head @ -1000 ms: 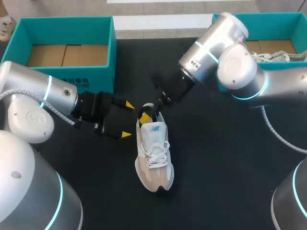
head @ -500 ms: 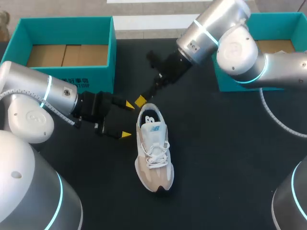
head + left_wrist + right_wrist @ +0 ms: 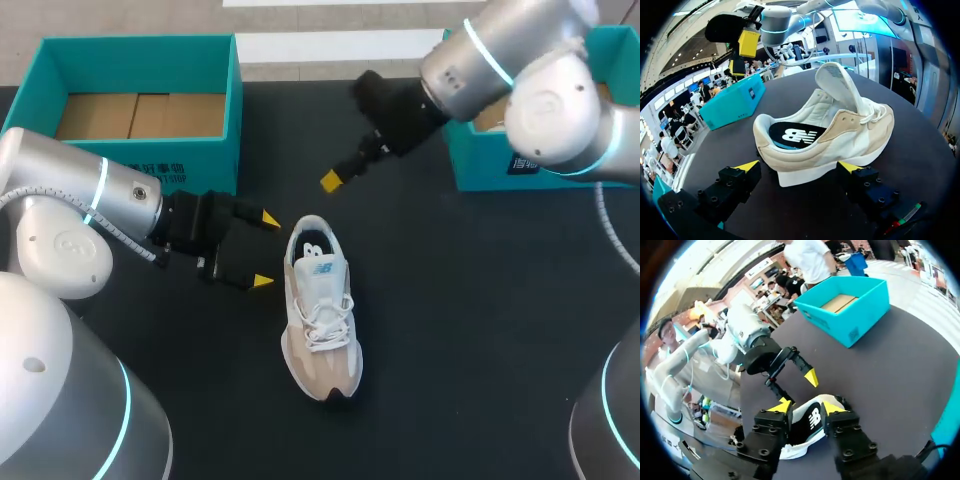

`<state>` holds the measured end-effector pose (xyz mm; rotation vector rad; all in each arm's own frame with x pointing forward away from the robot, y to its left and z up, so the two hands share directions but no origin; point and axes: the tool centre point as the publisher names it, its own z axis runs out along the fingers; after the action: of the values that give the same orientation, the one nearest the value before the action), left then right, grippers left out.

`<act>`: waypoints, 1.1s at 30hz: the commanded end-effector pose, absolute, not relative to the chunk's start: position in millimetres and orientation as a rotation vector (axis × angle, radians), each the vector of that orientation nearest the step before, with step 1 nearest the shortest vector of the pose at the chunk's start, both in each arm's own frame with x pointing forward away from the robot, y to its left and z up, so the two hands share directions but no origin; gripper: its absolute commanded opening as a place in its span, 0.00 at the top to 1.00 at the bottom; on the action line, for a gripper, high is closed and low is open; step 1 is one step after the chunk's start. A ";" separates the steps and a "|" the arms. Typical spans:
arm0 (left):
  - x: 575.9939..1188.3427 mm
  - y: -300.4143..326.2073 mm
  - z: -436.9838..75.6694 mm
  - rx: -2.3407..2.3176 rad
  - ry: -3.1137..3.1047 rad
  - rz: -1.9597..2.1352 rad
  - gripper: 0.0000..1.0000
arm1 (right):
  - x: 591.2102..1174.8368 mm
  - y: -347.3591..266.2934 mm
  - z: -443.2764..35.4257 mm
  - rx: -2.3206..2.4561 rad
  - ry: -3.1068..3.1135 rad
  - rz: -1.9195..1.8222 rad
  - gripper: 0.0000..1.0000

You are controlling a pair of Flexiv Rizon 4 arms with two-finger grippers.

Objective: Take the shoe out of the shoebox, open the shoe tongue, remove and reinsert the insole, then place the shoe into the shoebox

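Black desk (image 3: 450, 330) fills the head view, carrying two teal shoeboxes. One shoebox (image 3: 215, 150) sits at the upper left with its cardboard floor showing. The other shoebox (image 3: 480, 165) is at the upper right, largely hidden behind the right arm (image 3: 530, 70). The left arm (image 3: 90, 195) comes in from the left edge and lies low over the desk.

At the centre of the frame the shoe (image 3: 320, 320), white and beige, stands on its sole out of either box. Its heel points toward the top of the frame and its toe toward the bottom. This looks like a spot both arms can reach.

The left claw (image 3: 266, 251) is spread wide and empty, just left of the heel. In its own wrist view the heel sits ahead of and between the two yellow tips. No contact is visible, and it seems poised to brace the shoe.

The right claw (image 3: 330, 180) hovers above the desk, up and right of the shoe and well apart from it. It holds nothing and has only a narrow gap between its tips.

The tongue (image 3: 840, 87) stands lifted, leaving the mouth open. A dark insole (image 3: 792, 136) lies flat inside. Whether it has already been out and back cannot be judged.
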<state>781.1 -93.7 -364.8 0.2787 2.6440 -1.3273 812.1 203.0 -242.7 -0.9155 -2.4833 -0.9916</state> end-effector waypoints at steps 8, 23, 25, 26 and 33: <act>780.9 -94.5 -364.7 0.278 2.647 -1.322 0.00 | 793.4 191.2 -212.7 -1.236 -2.705 -0.655 1.00; 767.3 -77.0 -340.4 0.305 2.623 -1.311 0.00 | 793.2 204.6 -232.9 -1.697 -2.648 -0.685 1.00; 765.8 -69.7 -332.6 0.298 2.605 -1.315 0.00 | 790.9 210.5 -240.3 -1.834 -2.616 -0.696 1.00; 765.8 -66.2 -329.0 0.296 2.600 -1.305 0.00 | 789.1 212.8 -242.9 -1.931 -2.646 -0.655 1.00; 770.9 -42.2 -309.6 0.263 2.603 -1.242 0.00 | 774.0 225.8 -262.5 -2.213 -2.536 -0.608 1.00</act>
<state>780.2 -57.7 -325.0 0.2622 2.5964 -1.2604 780.6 214.9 -253.3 -1.7531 -2.5607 -0.7013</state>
